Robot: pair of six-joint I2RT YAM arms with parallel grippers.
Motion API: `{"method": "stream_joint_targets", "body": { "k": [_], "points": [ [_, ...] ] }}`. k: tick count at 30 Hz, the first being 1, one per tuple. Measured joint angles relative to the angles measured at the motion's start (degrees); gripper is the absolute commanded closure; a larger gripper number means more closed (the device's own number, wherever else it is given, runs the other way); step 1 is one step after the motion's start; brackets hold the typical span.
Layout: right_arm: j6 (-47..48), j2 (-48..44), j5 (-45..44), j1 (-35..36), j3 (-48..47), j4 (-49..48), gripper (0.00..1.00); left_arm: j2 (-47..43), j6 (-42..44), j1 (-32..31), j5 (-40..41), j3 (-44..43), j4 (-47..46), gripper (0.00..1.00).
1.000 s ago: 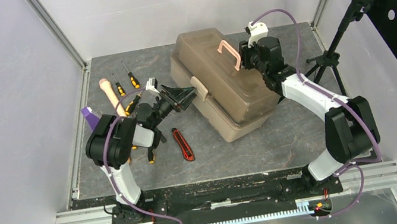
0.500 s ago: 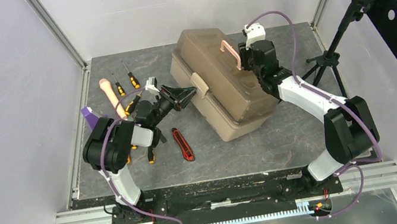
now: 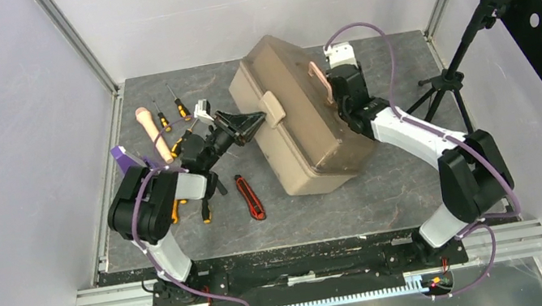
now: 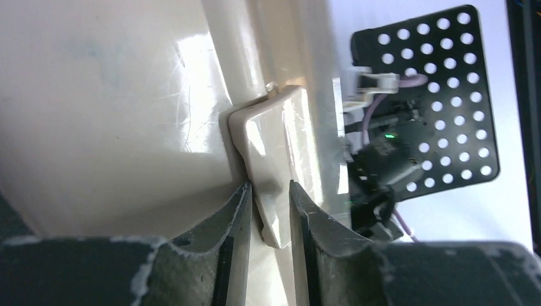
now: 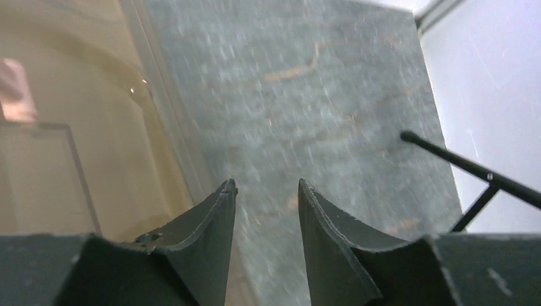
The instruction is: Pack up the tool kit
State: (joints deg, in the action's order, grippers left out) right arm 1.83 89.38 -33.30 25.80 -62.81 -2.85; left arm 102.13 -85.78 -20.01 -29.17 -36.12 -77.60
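Two arms are bracketing the toolbox (image 3: 301,128), which is sitting lid-side up near the middle of the worktop (image 3: 389,192), its long axis running from the far side toward the near right. The left gripper (image 4: 268,210) is reaching in from the box's left, and its jaws are pinching the pale latch (image 4: 274,159) on the front face, one finger on each side of the tab. The right gripper (image 5: 266,191) is hovering on the opposite side by the pinkish handle (image 3: 319,79), jaws spread with only bare worktop showing between them. The loose tools are lying left of the box, on the left arm's side: the utility knife (image 3: 250,197) nearer, the screwdrivers (image 3: 179,104) farther back. I'd guess the latch needs undoing first, and it is already lying in the left jaws.
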Motion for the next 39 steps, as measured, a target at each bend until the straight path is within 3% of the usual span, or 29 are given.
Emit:
{"method": "stream_joint_targets", "body": {
  "k": [8, 17, 27, 31, 36, 39],
  "points": [
    [0.8, 6.4, 1.5, 3.3, 4.7, 15.2, 0.55, -2.9, -2.2, -0.5, -1.0, -3.8, -5.8, 0.69],
    [0.6, 7.0, 5.5, 3.9, 5.1, 18.4, 0.5, -3.0, -2.9, -0.4, -1.4, -4.0, -7.8, 0.66],
    [-0.5, -0.4, 12.0, -1.8, 5.2, 19.9, 0.44, -8.3, -4.2, 3.1, -3.7, -4.0, -3.4, 0.45],
    [-1.2, -2.8, 15.5, -2.9, 5.2, 19.1, 0.43, -17.1, 2.6, 3.4, -4.4, -4.6, 12.0, 0.34],
    [-2.5, -3.1, 18.6, -3.1, 5.3, 18.2, 0.43, -29.4, 24.0, 1.7, 1.9, -15.1, 50.1, 0.29],
    [-3.3, -3.3, 20.0, -3.2, 5.5, 17.9, 0.41, -32.9, 34.9, -0.6, 8.4, -23.1, 68.0, 0.29]
  ]
}}
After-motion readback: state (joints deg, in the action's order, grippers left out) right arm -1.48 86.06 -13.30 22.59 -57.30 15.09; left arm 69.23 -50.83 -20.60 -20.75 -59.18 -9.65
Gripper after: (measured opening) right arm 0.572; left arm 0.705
